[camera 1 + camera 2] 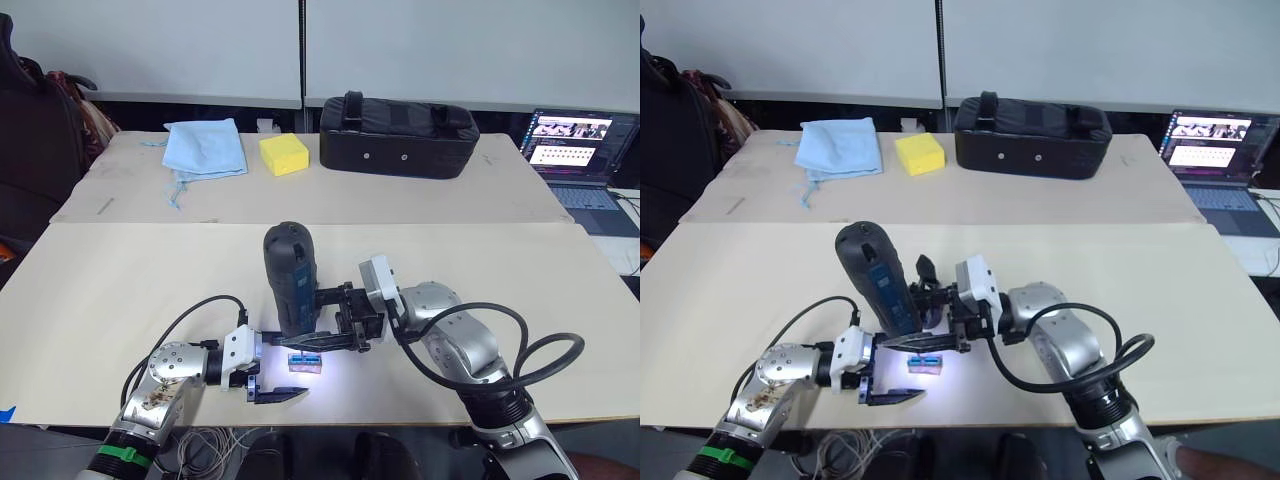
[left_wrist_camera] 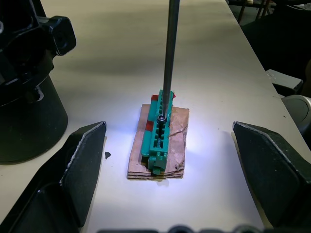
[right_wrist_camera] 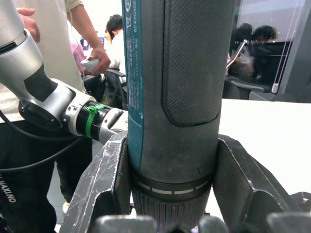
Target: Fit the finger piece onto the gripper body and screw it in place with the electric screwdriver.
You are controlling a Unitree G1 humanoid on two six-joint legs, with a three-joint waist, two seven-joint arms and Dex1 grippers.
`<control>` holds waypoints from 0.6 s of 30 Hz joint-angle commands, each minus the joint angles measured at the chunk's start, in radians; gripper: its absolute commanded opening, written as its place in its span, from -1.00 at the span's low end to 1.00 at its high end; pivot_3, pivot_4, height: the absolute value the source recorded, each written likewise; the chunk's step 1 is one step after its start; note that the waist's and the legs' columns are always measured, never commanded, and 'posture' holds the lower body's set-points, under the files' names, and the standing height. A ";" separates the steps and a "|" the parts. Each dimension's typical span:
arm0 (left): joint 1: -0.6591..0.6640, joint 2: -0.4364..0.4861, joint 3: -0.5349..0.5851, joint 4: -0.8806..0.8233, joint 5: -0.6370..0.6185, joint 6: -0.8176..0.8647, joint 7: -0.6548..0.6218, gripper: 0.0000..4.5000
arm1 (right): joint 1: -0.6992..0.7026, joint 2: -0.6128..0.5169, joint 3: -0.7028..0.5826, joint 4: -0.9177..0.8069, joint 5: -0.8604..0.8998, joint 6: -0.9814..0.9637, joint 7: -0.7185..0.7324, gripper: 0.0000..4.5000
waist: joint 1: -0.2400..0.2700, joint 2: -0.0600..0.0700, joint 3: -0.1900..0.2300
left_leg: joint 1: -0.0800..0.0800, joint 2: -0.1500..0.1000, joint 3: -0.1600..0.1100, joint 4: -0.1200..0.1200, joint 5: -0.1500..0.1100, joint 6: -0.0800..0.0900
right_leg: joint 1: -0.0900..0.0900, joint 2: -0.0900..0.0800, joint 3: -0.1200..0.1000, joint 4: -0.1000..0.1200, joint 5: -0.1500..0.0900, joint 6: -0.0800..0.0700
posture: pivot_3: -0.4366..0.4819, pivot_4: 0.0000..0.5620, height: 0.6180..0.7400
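The electric screwdriver (image 1: 289,272) stands upright, and my right gripper (image 1: 302,318) is shut on its lower barrel (image 3: 170,97). Its thin bit (image 2: 168,58) comes down onto a screw in a small green block (image 2: 158,138), which lies on a scrap of cardboard lit by the tool's light. My left gripper (image 2: 170,160) is open, one finger on each side of the block, touching nothing. The gripper body (image 2: 26,92), black with a round drum base, stands just beyond the block and peeks out behind the screwdriver (image 1: 925,270). The finger piece is out of view.
At the back of the far table lie a blue cloth (image 1: 205,147), a yellow sponge (image 1: 283,153) and a long black bag (image 1: 398,135). A laptop (image 1: 580,150) sits at the far right. People (image 3: 77,43) stand behind the table in the right wrist view.
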 commanded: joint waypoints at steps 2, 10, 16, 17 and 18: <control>0.015 0.002 -0.031 0.039 0.025 0.013 -0.005 0.96 | -0.028 0.013 -0.015 -0.019 0.021 -0.017 0.000 -0.14 | 0.000 0.000 0.000 | 0.000 0.000 0.000 0.000 0.000 0.000 | 0.000 0.000 0.000 0.000 0.000 0.000 | -0.05 -0.47 1.00; 0.027 0.009 -0.030 0.007 0.021 0.031 0.004 0.96 | -0.031 0.013 -0.012 -0.014 0.023 -0.017 0.002 -0.14 | -0.001 0.000 0.000 | 0.000 0.000 0.000 0.000 0.000 0.000 | 0.000 0.000 0.000 0.000 0.000 0.000 | -0.05 -0.47 1.00; 0.032 0.013 -0.030 -0.014 0.018 0.047 0.013 0.96 | -0.035 0.014 -0.009 -0.008 0.024 -0.015 0.005 -0.14 | -0.001 0.000 0.000 | 0.000 0.000 0.000 0.000 0.000 0.000 | 0.000 0.000 0.000 0.000 0.000 0.000 | -0.05 -0.47 1.00; 0.031 0.014 -0.030 -0.016 0.017 0.049 0.014 0.96 | -0.035 0.014 -0.009 -0.006 0.024 -0.015 0.006 -0.14 | -0.001 0.000 0.000 | 0.000 0.000 0.000 0.000 0.000 0.000 | 0.000 0.000 0.000 0.000 0.000 0.000 | -0.05 -0.47 1.00; 0.030 0.015 -0.030 -0.018 0.017 0.051 0.014 0.96 | -0.035 0.014 -0.008 -0.005 0.023 -0.016 0.006 -0.14 | -0.001 0.000 0.000 | 0.000 0.000 0.000 0.000 0.000 0.000 | 0.000 0.000 0.000 0.000 0.000 0.000 | -0.05 -0.47 1.00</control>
